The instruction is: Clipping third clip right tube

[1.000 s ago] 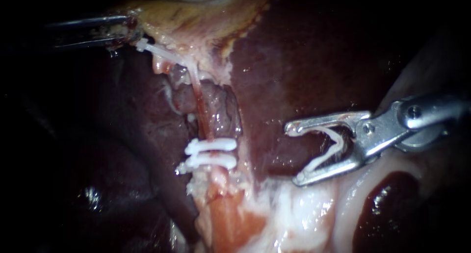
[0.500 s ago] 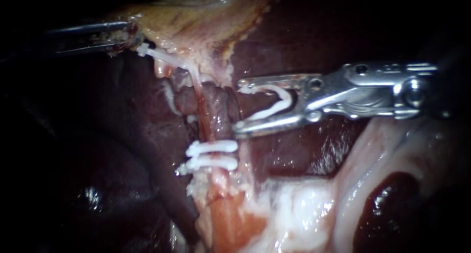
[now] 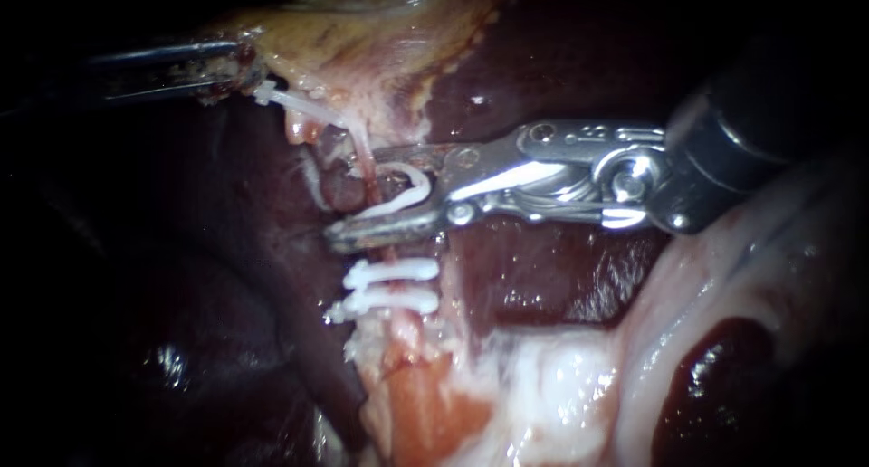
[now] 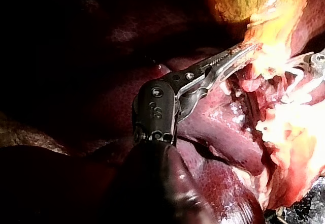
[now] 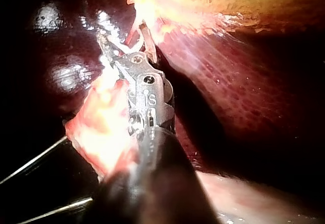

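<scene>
An open clip [image 3: 403, 194] is held astride the tube [image 3: 369, 179] in the right instrument's hand [image 3: 344, 202]; tissue [image 3: 272, 46] is gripped by the left instrument [image 3: 231, 64].

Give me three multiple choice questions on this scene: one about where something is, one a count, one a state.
1. Where are the right tool's jaws?
A) Astride the tube, above the closed clips
B) Below the closed clips
C) Clear of the tube

2. How many closed white clips sit on the tube?
A) One
B) Two
C) Four

3. The loaded clip in the right tool is:
A) Dropped on tissue
B) Squeezed flat
C) Open, with the tube between its legs

Answers:
1 A, the tube crosses between the jaws just above the clips.
2 B, two white bars lie side by side.
3 C, its legs curve apart along both jaws.
</scene>
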Robot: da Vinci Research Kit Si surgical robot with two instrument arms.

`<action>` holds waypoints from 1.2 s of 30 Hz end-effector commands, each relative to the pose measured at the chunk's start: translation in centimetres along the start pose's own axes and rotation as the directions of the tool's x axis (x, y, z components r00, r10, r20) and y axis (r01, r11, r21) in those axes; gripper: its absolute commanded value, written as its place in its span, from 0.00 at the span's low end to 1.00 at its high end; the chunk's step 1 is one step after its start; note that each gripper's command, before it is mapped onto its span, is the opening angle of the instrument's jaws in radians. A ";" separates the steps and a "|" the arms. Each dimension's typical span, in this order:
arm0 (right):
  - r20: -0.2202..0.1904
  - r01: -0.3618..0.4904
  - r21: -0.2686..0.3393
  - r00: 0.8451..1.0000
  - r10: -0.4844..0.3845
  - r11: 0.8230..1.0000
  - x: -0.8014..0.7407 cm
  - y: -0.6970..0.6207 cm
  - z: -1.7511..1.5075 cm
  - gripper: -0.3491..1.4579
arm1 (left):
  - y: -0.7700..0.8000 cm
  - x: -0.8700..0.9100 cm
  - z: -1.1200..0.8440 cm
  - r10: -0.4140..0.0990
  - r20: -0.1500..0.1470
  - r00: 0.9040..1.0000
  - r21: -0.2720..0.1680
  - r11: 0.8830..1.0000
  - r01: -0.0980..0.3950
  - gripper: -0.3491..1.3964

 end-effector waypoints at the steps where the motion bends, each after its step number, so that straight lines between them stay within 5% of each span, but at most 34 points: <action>1: -0.019 -0.003 0.009 1.000 0.003 1.000 0.03 -0.02 -0.01 0.47 | 0.00 0.00 0.00 0.000 0.000 1.000 0.000 1.000 0.000 0.00; 13: -0.104 -0.034 0.152 0.993 0.050 0.988 0.33 -0.41 -0.04 0.45 | 0.00 -0.01 0.00 0.000 0.000 1.000 0.001 1.000 0.000 0.00; 21: -0.101 -0.031 0.176 0.994 0.049 0.984 0.40 -0.39 -0.09 0.40 | 0.00 -0.01 0.01 0.000 0.000 1.000 0.000 1.000 0.000 0.00; 36: -0.092 -0.087 0.186 0.990 0.106 0.979 0.43 -0.36 -0.20 0.08 | -0.01 -0.02 0.04 0.001 0.000 1.000 0.002 1.000 -0.001 0.00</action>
